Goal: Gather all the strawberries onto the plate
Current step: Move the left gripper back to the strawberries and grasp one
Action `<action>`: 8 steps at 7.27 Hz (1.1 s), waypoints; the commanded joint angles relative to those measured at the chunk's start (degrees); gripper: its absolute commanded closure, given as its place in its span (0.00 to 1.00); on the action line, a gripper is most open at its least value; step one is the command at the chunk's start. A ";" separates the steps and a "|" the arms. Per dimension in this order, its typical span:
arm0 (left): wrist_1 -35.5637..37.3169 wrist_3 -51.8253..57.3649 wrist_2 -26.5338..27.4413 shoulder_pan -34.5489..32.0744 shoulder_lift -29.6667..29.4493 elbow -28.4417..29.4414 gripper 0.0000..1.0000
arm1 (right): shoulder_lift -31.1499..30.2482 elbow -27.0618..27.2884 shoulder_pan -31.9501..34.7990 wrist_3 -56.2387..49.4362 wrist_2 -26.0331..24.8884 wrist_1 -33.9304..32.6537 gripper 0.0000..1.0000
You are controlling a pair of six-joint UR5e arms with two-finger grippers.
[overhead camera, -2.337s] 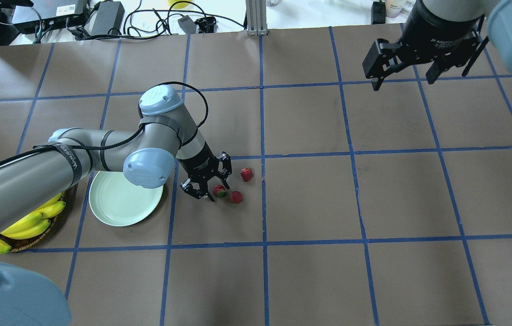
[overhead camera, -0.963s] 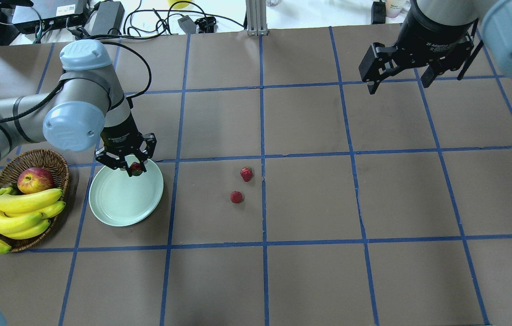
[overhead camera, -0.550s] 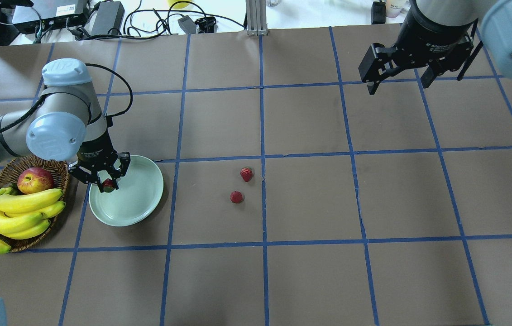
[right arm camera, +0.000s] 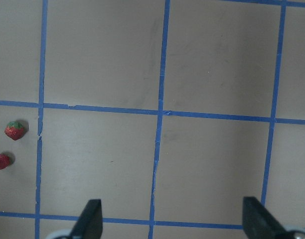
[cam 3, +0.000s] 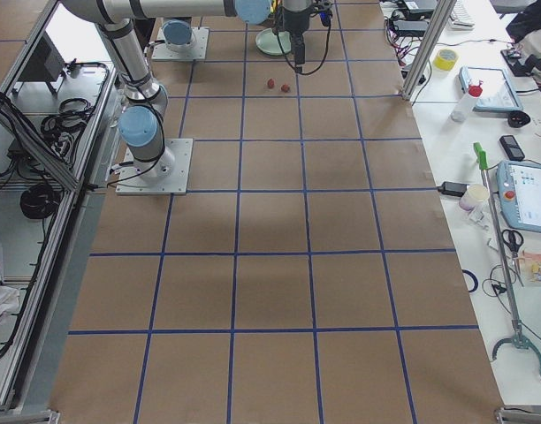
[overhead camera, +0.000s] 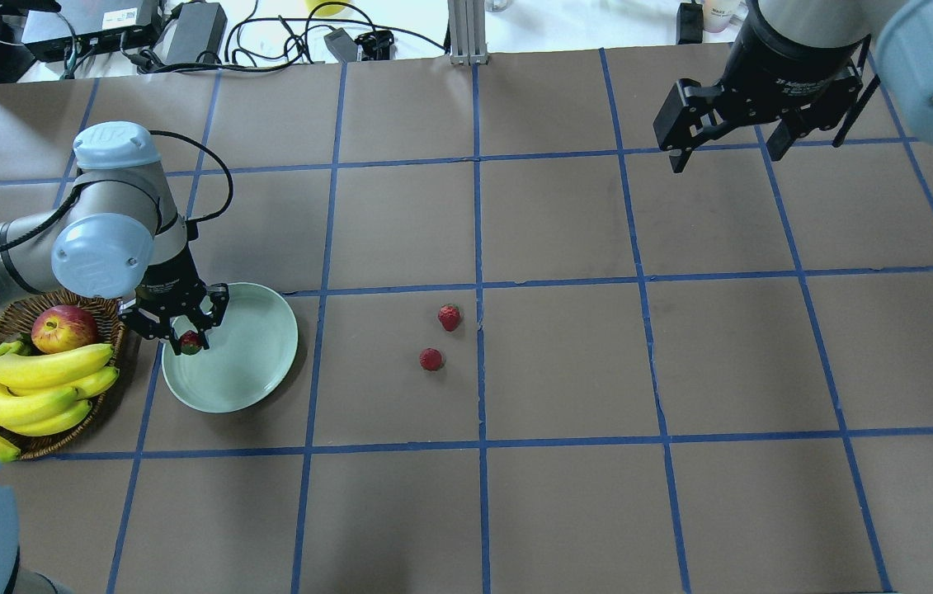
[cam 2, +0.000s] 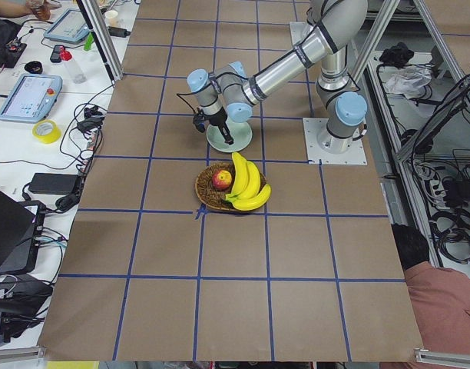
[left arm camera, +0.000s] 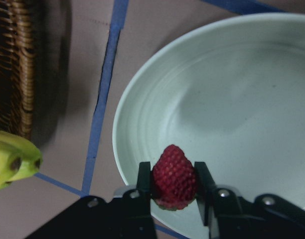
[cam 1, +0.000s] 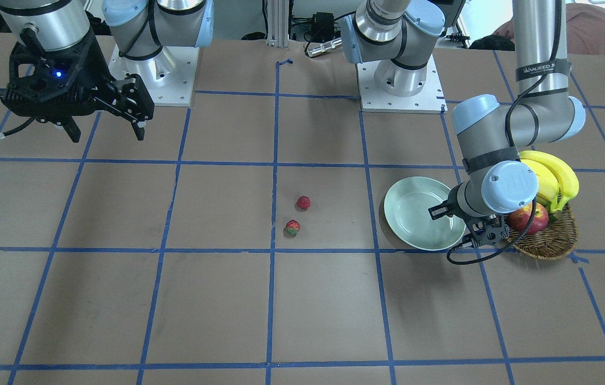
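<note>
Strawberry (left arm camera: 174, 176), bumpy and conical, sits pinched in left fingers (left arm camera: 145, 180) over the glossy round plate (left arm camera: 232, 99); right fingers (right arm camera: 91, 220) gape.

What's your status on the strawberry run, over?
Left gripper shut on one strawberry, over the plate, near its rim. Right gripper open, empty, off aside. Two strawberries on table. Basket close beside plate.

Left arm (overhead camera: 103, 247) stretched out low, elbow bent, wrist tilted slightly off straight down. Left gripper (overhead camera: 186, 338): 2 fingers pinched on 1 strawberry (left arm camera: 175, 175), held by its sides. Right arm (overhead camera: 796, 33) raised high, well apart from left. Right gripper (overhead camera: 724, 153): facing down, 2 fingers spread wide.
</note>
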 commanded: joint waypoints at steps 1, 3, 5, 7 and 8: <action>0.28 0.54 -0.50 -0.32 1.41 0.38 0.00 | 0.00 0.00 0.00 0.04 0.06 0.00 0.00; -0.42 -0.24 -10.00 -4.08 4.04 2.91 0.00 | 0.00 0.00 0.00 0.04 0.06 0.00 0.00; 0.36 -1.38 -12.54 -12.06 3.97 6.78 0.00 | 0.00 0.00 0.00 0.04 -0.03 0.00 0.00; 7.18 -5.95 -19.35 -16.65 2.49 6.80 0.00 | 0.00 0.00 0.00 -0.05 0.06 0.00 0.00; 9.14 -6.05 -24.01 -18.06 2.04 6.62 0.00 | 0.17 0.00 0.00 0.21 0.15 -0.09 0.00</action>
